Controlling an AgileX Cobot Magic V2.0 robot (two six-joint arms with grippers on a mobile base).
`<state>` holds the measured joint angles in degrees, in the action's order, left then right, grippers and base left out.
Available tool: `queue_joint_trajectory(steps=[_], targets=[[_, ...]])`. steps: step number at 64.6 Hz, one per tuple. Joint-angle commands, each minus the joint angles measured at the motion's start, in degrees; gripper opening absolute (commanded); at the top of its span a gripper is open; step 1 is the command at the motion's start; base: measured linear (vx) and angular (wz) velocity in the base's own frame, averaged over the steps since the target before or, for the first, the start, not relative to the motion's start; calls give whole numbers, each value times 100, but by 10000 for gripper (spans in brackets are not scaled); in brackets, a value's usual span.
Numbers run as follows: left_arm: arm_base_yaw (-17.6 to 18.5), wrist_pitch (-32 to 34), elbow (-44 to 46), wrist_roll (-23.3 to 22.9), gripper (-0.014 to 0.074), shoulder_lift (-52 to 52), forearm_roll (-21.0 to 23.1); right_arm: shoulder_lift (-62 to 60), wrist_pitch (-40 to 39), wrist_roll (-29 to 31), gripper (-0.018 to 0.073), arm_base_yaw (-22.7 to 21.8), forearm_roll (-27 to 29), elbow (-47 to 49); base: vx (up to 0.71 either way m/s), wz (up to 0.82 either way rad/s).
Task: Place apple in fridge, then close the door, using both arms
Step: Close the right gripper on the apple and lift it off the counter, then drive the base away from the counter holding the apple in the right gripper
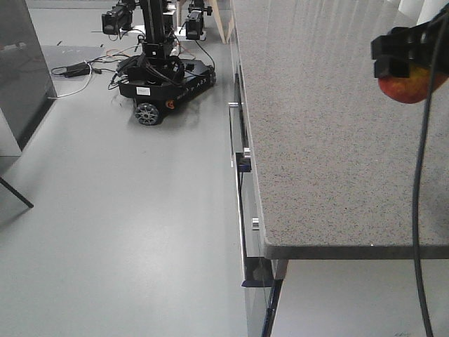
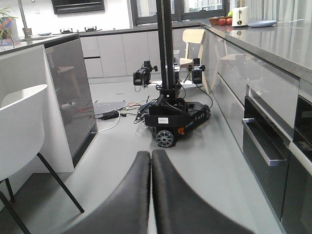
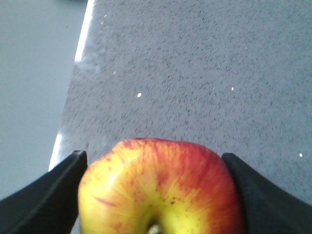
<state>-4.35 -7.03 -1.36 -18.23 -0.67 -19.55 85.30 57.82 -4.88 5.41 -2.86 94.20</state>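
Right jaws, black and reaching in from the upper right of the front view, are clamped on the apple (image 1: 414,86), which bulges out beneath them over the grey speckled tabletop (image 1: 330,140). Whether the fruit touches the stone cannot be told. A dark cable (image 1: 419,182) hangs down from the jaws across the tabletop. The tabletop's long edge, with drawer handles (image 1: 247,154) under it, runs well to the left of the jaws. Beyond that edge lies open grey floor (image 1: 126,210), with a second wheeled robot (image 1: 165,77) standing far off.

Left jaws, in the left wrist view, are pressed together with nothing between them, their black fingers (image 2: 126,204) meeting along a thin seam. They point level across the floor towards the other robot. A white chair (image 2: 19,126) and a glossy dark panel (image 2: 70,97) stand to their left, and a cabinet row (image 2: 263,146) to their right. On the far counter sits a bowl (image 2: 222,21) holding red and green fruit, beside a white toaster (image 2: 240,15).

From the right wrist, the apple fills the gap between the fingers (image 3: 44,195), both sides touching its skin, stem hollow facing the lens. Bare tabletop spreads ahead of the jaws, and its edge (image 3: 80,44) runs to their left.
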Motion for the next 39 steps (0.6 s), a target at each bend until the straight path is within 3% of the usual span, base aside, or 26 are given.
queue_joint_trajectory(steps=[1,14,39], targets=[[-20,391,-167,-18,-6,-92,0,-530,100,207,78,-4,74,169,0,0],[-20,391,-167,-18,-6,-92,0,-1371,610,207,78,-4,104,169,0,0],[-20,391,-167,-18,-6,-92,0,-2316,625,207,78,-4,104,169,0,0]])
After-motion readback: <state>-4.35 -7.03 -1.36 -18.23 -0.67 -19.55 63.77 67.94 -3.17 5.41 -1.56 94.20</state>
